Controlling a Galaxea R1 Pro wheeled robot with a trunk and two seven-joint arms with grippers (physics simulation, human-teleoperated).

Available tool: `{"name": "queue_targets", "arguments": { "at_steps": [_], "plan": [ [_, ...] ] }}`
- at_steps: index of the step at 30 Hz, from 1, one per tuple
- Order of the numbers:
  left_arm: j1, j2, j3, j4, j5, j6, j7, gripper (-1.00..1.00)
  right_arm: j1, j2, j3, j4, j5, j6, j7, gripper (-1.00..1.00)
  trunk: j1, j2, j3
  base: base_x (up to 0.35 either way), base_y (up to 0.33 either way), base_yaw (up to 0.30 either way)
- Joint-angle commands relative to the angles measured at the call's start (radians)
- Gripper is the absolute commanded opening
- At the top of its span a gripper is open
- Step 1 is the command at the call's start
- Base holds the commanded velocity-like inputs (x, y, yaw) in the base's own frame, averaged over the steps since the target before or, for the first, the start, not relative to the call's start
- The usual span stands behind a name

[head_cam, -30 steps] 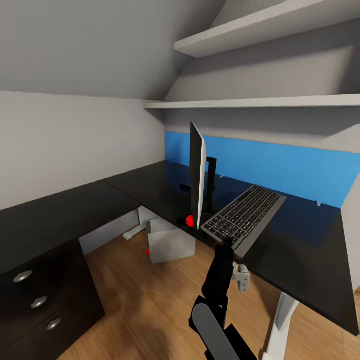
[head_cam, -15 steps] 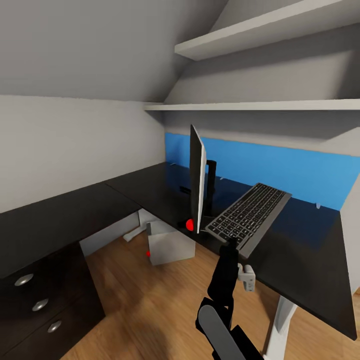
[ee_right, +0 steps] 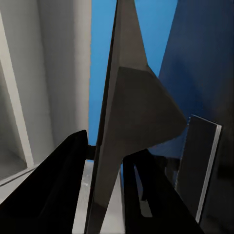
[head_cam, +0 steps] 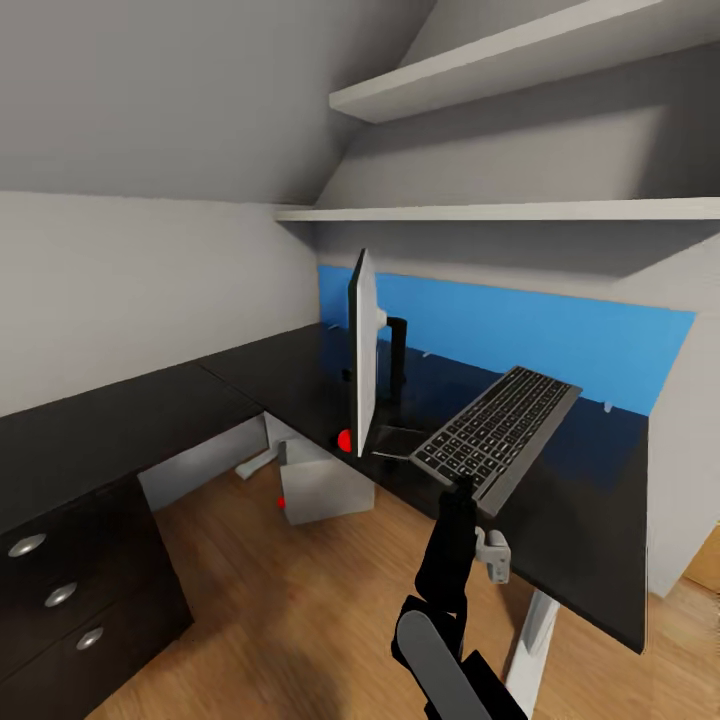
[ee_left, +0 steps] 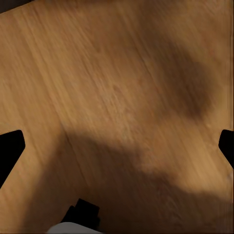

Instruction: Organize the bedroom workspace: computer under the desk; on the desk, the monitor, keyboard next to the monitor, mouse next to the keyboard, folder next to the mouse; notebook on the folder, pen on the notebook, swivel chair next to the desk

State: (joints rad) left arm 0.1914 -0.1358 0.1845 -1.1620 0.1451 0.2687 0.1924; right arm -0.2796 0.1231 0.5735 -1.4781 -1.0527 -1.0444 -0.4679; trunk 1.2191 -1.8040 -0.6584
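The dark grey keyboard (head_cam: 500, 425) hangs tilted over the front edge of the black desk (head_cam: 590, 520), my right gripper (head_cam: 463, 487) shut on its near edge. In the right wrist view the keyboard (ee_right: 131, 112) runs edge-on between the black fingers (ee_right: 63, 185). Just left of it, the monitor (head_cam: 362, 350) stands edge-on on the desk, pale back showing, red dot at its lower corner. Below the desk, the grey computer (head_cam: 325, 490) sits on the floor. My left gripper (ee_left: 117, 146) is open over bare wooden floor. The dark notebook lies flat on the desk between monitor and keyboard. Mouse, folder, pen and swivel chair are out of view.
A black drawer unit (head_cam: 60, 590) stands under the desk's left wing. Two white shelves (head_cam: 500, 210) hang above a blue wall panel (head_cam: 540, 335) behind the desk. A white desk leg (head_cam: 530, 640) stands close to my right arm. Wooden floor (head_cam: 280, 610) lies in front.
The keyboard rose slightly in my right gripper, then held. The room behind the keyboard and my right arm has shifted left, so the camera moved; the monitor's pale back now shows.
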Motion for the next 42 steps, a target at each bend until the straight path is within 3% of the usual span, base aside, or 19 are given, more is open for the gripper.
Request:
{"name": "queue_targets", "arguments": {
  "at_steps": [1, 16, 26, 30, 34, 39, 42],
  "plan": [
    [0.0, -0.001, 0.001, -0.002, 0.011, 0.002, 0.005, 1.0, -0.001, 0.0, 0.002, -0.001, 0.01, -0.003, -0.009, -1.0, 0.0, 0.0, 0.0, 0.0, -0.346, 0.0],
    [0.0, -0.001, 0.0, 0.022, 0.008, -0.005, 0.006, 1.0, -0.001, 0.0, 0.0, 0.001, 0.011, -0.003, -0.008, -1.0, 0.0, 0.0, 0.021, -0.068, -0.313, 0.0],
    [0.0, -0.001, 0.0, 0.023, 0.008, -0.022, 0.006, 1.0, -0.001, -0.001, 0.0, -0.001, 0.011, -0.003, -0.008, -1.0, 0.0, 0.0, 0.033, -0.044, -0.038, 0.0],
    [0.0, -0.002, -0.002, 0.024, 0.008, -0.056, 0.003, 1.0, -0.001, -0.002, 0.0, -0.001, 0.011, -0.003, -0.008, -1.0, 0.0, 0.0, 0.037, -0.001, -0.001, 0.0],
    [0.0, -0.003, -0.006, 0.024, 0.008, -0.113, 0.001, 1.0, -0.001, -0.003, -0.001, -0.002, 0.011, -0.003, -0.008, -1.0, -0.015, 0.028, 0.051, 0.0, 0.0, 0.0],
    [0.0, -0.003, -0.021, 0.027, 0.008, -0.122, 0.002, 1.0, -0.001, -0.044, 0.001, -0.029, 0.01, -0.003, -0.008, -1.0, -0.035, 0.063, 0.067, 0.0, 0.0, 0.0],
    [0.0, -0.001, -0.055, 0.049, 0.007, -0.124, 0.007, 1.0, -0.001, -0.072, 0.017, -0.051, 0.01, -0.003, -0.008, -1.0, -0.046, 0.084, 0.077, 0.0, 0.0, 0.0]
  ]
}}
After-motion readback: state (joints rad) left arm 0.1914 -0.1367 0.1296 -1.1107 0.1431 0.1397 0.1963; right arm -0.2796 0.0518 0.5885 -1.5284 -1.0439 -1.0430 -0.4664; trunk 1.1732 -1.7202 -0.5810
